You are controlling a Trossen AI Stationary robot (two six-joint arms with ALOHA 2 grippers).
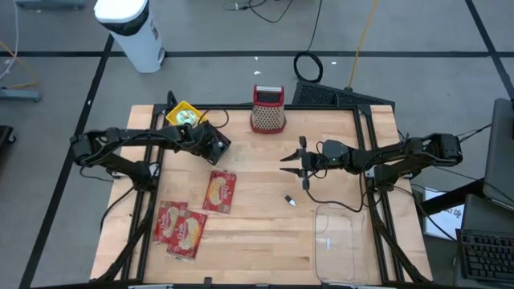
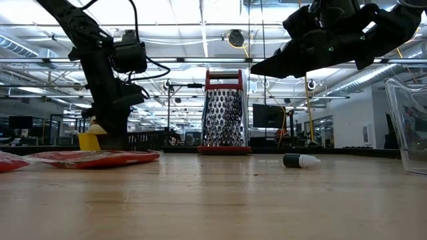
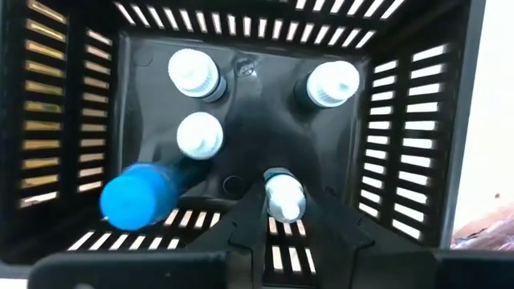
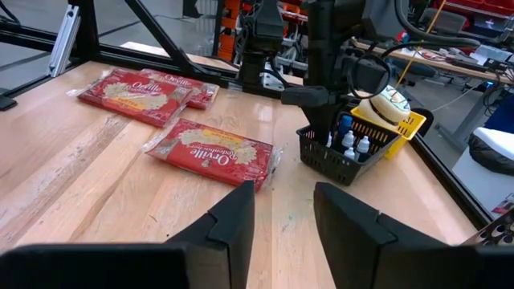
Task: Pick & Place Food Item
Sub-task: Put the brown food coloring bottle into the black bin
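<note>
Wooden desk (image 1: 257, 233): left gripper (image 3: 283, 210) inside far-left black basket (image 3: 401, 120), grasping white-capped bottle (image 3: 283, 197); unclear if it lets go. Right gripper (image 4: 281, 210) released, empty, mid-desk. One bottle on desk (image 1: 290, 201) left to place.

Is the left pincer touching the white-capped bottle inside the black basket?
Cannot tell. In the left wrist view the left pincer straddles the bottle; neither contact nor gap shows plainly.

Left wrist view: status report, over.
Left tool down in black basket, around white-capped bottle. Right tool open, empty, above table. Stray bottle on table.
</note>
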